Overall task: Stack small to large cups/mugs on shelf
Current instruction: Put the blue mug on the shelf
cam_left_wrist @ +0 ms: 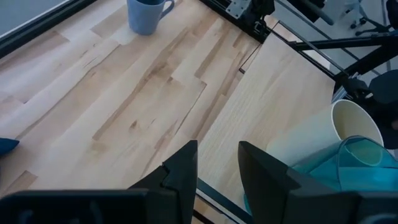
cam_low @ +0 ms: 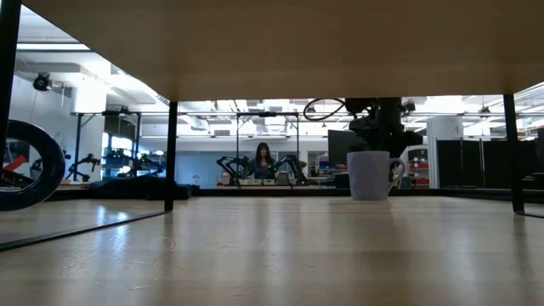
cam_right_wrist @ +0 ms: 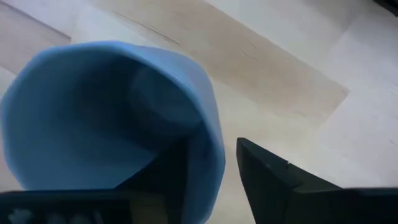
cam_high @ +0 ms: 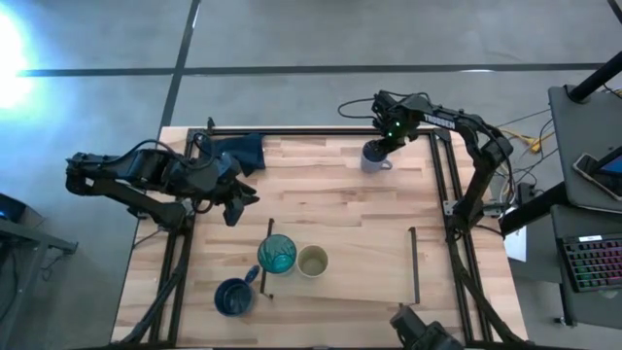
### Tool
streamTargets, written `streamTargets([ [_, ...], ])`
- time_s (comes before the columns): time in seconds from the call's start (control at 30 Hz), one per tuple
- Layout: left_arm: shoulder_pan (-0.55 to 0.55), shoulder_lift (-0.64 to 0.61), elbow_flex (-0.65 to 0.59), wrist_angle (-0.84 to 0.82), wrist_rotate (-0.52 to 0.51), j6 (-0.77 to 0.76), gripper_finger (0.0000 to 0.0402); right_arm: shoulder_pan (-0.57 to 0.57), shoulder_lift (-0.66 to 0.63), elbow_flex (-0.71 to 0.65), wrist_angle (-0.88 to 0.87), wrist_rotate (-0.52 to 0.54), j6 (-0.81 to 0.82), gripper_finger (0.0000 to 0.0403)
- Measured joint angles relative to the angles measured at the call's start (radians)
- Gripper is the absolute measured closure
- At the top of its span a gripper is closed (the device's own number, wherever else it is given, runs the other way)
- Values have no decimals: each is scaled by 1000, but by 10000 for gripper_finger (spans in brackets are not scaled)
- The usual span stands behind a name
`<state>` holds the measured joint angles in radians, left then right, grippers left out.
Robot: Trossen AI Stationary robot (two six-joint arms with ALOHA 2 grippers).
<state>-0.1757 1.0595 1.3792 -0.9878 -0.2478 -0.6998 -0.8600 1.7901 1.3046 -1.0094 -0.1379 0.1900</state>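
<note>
The right gripper straddles the lavender-grey mug rim at the counter's far edge, one finger inside (whether pinching, I cannot tell). The left gripper hovers, fingers spread, near the teal tumbler.

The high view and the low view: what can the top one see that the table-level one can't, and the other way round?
Only the high view shows the teal tumbler, the olive-tan cup and the dark blue mug near the table's front-left, the dark blue cloth, and the left hand waiting over the table's left side. Only the low view shows the room beyond, with a person far off. Both show the lavender-grey mug and the right hand over its rim.
</note>
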Motion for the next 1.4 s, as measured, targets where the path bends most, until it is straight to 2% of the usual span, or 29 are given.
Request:
streamTargets([
  [0.17,2,0,0,0,0,2,301,0,0,11,-2,0,0,300],
  [0.53,4,0,0,0,0,3,301,0,0,28,-7,-26,-8,386],
  [0.97,4,0,-19,-1,-4,1,301,31,-42,28,-11,-38,-4,385],
  [1.2,6,-1,-45,-1,-3,-28,301,76,-127,28,-55,4,-6,385],
  [1.4,6,-2,-46,4,-4,-27,301,160,-256,55,-137,36,16,385],
])
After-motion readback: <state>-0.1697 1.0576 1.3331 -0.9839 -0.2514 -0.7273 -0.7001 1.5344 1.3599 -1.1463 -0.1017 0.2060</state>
